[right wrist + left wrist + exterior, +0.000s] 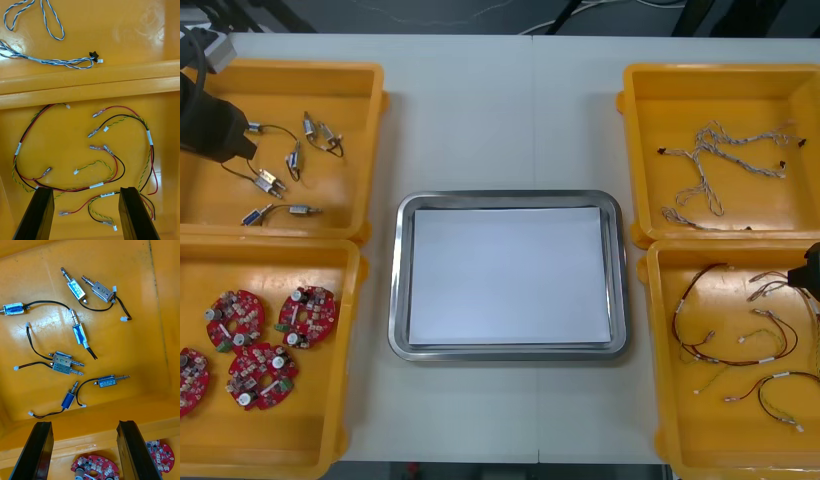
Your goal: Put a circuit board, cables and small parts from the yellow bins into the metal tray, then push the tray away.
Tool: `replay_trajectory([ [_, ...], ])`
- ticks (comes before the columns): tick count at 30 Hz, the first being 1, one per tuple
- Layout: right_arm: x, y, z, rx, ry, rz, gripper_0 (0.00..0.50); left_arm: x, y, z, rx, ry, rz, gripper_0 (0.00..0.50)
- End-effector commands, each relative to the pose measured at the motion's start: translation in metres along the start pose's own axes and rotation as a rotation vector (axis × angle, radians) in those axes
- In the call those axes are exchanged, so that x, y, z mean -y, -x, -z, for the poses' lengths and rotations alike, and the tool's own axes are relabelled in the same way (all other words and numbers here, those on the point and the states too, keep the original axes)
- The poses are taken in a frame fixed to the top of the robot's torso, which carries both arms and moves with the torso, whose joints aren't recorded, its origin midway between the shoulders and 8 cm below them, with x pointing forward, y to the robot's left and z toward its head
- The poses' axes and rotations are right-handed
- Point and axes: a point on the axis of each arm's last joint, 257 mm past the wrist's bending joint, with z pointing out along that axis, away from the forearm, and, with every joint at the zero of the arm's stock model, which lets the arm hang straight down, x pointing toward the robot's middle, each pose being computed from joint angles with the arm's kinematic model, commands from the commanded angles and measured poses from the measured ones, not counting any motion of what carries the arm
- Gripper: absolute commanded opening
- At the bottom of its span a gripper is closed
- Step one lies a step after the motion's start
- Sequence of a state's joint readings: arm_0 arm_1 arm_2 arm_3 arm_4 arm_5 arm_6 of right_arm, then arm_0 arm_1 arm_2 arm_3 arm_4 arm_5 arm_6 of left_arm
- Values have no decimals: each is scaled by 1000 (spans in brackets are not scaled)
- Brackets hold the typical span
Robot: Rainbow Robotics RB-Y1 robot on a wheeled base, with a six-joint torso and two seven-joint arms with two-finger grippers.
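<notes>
The metal tray (505, 198), white inside, lies at the table's middle with nothing in it. My left gripper (232, 148) hangs open over the far left yellow bin (290, 67). Several small metal parts (79, 333) with black leads lie beyond its fingertips (84, 423). Round red circuit boards (262, 375) sit in the near left bin (345, 330). At the right edge my right gripper (808, 270) stands open above the near right bin (658, 340). Red and yellow cables (93, 150) are spread just ahead of its fingers (44, 210).
Twisted blue and white cables (725, 160) lie in the far right bin (720, 72), past the rim from the right gripper (86, 189). Bare table runs between the bins, in front of the tray and beyond it.
</notes>
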State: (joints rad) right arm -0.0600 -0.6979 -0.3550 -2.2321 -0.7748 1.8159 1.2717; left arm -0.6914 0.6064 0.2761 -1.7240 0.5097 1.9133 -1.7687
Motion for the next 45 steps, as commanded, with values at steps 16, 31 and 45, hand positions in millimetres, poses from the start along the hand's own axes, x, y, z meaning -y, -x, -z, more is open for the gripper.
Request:
replay_trajectory([
  [16,-5,0,2,16,3,-1,500,-27,0,19,25,64,4,500],
  [31,24,-12,0,-13,-97,-166,500,-20,-21,4,-7,5,35,500],
  [45,49,-33,-4,-14,-198,-607,500,-31,1,39,58,-15,13,500],
])
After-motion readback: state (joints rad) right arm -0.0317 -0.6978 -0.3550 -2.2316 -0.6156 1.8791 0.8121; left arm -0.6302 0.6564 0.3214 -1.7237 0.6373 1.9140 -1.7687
